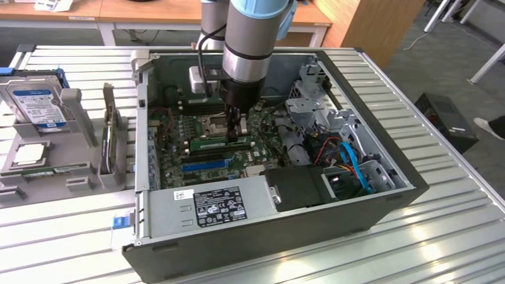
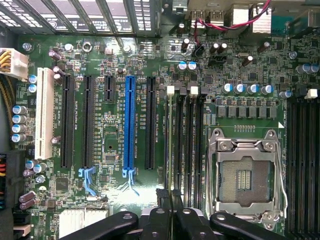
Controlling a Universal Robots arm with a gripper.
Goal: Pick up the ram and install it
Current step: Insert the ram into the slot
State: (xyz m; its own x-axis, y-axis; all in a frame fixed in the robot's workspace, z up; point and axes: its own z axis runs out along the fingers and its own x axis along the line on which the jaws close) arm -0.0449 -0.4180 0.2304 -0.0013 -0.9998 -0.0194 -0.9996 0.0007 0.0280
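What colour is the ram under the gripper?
The ram is green, with small dark chips; the exterior view shows it best.

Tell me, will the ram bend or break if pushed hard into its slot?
Probably stiff lengthwise: the ram is a narrow green board standing on edge. Likely fragile against sideways force, being so thin. Probably light for its length.

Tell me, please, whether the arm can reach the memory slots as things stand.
Likely yes: the case lies open, and the jaws, shut on the memory stick, hang over the memory slots with nothing across.
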